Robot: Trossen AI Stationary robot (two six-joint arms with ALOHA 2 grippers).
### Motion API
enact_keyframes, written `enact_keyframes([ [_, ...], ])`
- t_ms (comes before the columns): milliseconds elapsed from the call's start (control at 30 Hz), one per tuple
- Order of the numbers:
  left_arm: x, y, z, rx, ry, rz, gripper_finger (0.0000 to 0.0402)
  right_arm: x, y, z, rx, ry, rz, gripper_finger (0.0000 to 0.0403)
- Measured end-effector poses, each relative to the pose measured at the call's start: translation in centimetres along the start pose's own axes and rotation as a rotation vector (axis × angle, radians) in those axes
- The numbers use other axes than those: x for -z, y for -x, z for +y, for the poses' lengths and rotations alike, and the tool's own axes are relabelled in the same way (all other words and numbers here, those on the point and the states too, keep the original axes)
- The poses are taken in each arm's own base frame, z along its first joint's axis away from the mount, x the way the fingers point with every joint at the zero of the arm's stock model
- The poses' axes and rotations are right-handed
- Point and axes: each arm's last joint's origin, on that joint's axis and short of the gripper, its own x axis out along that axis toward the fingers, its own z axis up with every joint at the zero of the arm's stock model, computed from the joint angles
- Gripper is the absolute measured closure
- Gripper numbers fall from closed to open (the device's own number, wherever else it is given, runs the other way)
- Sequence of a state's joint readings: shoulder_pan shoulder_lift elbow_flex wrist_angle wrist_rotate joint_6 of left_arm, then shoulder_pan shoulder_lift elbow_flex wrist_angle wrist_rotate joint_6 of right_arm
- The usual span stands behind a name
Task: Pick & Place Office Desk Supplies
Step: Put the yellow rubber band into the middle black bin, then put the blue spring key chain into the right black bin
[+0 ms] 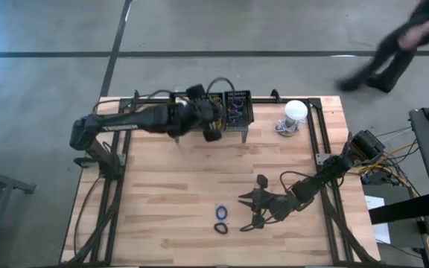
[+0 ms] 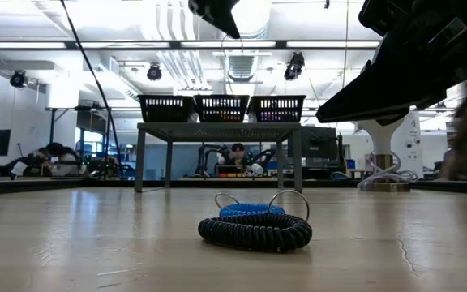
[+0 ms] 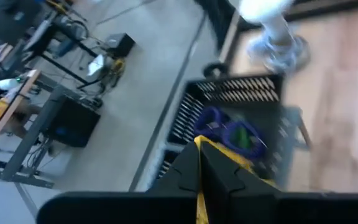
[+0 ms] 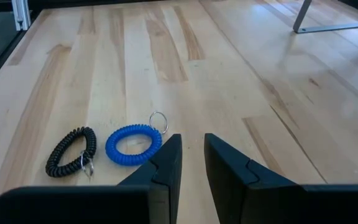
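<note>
Blue loop (image 4: 133,143) beside black loop (image 4: 71,152) | R claw (image 4: 191,163) near, open

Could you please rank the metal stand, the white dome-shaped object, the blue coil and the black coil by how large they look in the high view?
1. Metal stand
2. White dome-shaped object
3. Blue coil and black coil: these look alike, so no ranking between them.

Bright, even overhead light from ceiling lamps (image 2: 254,16) glares at the top of the low view and leaves only soft shadows on the pale desk (image 1: 170,186), while the left wrist view is smeared with motion blur and the right wrist view stays sharp.
</note>
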State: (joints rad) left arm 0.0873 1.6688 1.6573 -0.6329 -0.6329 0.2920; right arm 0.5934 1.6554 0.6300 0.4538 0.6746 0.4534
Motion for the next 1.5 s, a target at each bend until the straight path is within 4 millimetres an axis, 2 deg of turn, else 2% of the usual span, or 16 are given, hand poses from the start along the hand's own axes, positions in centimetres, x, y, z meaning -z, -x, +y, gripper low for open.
enact_keyframes([
  [133, -0.4, -0.8, 2.5, -0.019, 0.076, -0.041, 0.0395, 0.0, 0.0, 0.0, 0.000, 0.005, 0.001, 0.0339],
  [233, 0.1, -1.7, 3.4, 0.059, 0.107, -0.060, 0.0395, 0.0, 0.0, 0.0, 0.001, 0.011, 0.002, 0.0339],
  [333, 0.8, -2.7, 3.3, 0.126, 0.135, -0.048, 0.0395, 0.0, 0.0, 0.0, 0.003, 0.017, 0.004, 0.0339],
  [633, 3.5, -4.6, 1.6, 0.152, 0.167, 0.061, 0.0387, 0.1, 0.0, 0.0, 0.004, 0.020, 0.005, 0.0339],
  [733, 4.2, -4.9, 1.1, 0.191, 0.154, 0.087, 0.0359, 0.0, 0.0, 0.0, 0.003, 0.020, 0.005, 0.0339],
  [833, 4.4, -5.0, 1.2, 0.189, 0.157, 0.092, 0.0314, 0.0, 0.0, -0.1, 0.007, 0.019, 0.004, 0.0339],
  [1000, 4.8, -5.1, 2.7, 0.039, 0.154, 0.156, 0.0254, 0.0, 0.0, -0.1, 0.009, 0.016, 0.003, 0.0339],
  [1167, 4.6, -3.3, 4.1, 0.009, 0.142, 0.207, 0.0235, 0.1, -0.1, -0.1, 0.006, -0.002, 0.005, 0.0339],
  [1267, 4.4, -0.8, 3.2, 0.050, 0.143, 0.204, 0.0242, 0.6, -0.4, 0.0, -0.010, -0.052, 0.028, 0.0339],
  [1367, 5.1, 1.7, 0.9, 0.121, 0.135, 0.175, 0.0258, 1.3, -1.4, 0.1, -0.065, -0.095, 0.049, 0.0332],
  [1500, 7.5, 4.4, -4.2, 0.229, 0.086, 0.097, 0.0279, 1.1, -3.4, 0.7, -0.193, -0.067, 0.067, 0.0294],
])
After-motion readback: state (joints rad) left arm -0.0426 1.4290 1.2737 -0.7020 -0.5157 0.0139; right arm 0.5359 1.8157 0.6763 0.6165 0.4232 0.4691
